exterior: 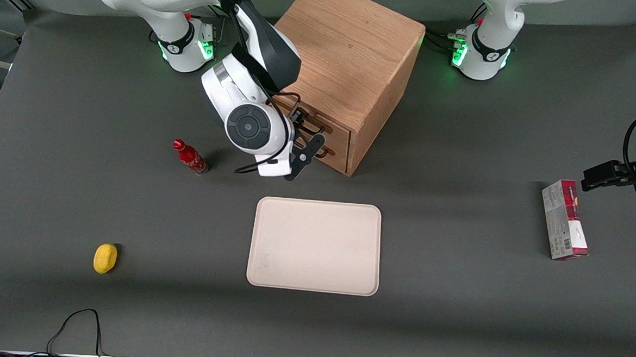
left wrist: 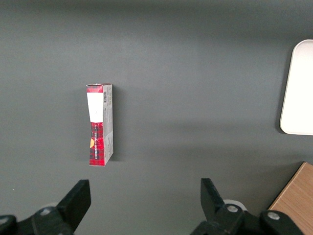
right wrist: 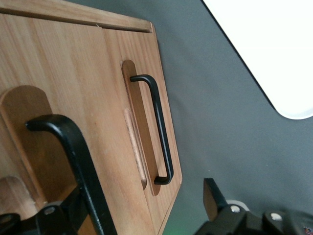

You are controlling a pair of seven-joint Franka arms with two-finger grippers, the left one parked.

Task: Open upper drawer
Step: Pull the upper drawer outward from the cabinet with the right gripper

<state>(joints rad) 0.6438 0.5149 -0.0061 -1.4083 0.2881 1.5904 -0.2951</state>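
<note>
The oak cabinet (exterior: 346,49) stands at the back of the table. The upper drawer (exterior: 334,129) looks shut; its long black bar handle (exterior: 320,127) is partly hidden by my arm. In the right wrist view the upper drawer's front (right wrist: 54,98) is at the left of the frame and its handle (right wrist: 73,147) runs close by. The lower drawer (right wrist: 144,49) with its like handle (right wrist: 159,132) lies nearer the table. My right gripper (exterior: 304,151) is right in front of the drawer fronts. It (right wrist: 142,215) is open, with the upper handle between its fingers, close to one finger.
A cream tray (exterior: 314,246) lies nearer the front camera than the cabinet and shows in the right wrist view (right wrist: 264,49). A red bottle (exterior: 190,157) stands beside my arm. A yellow fruit (exterior: 105,258) lies near the front. A red-and-white box (exterior: 563,219) lies toward the parked arm's end.
</note>
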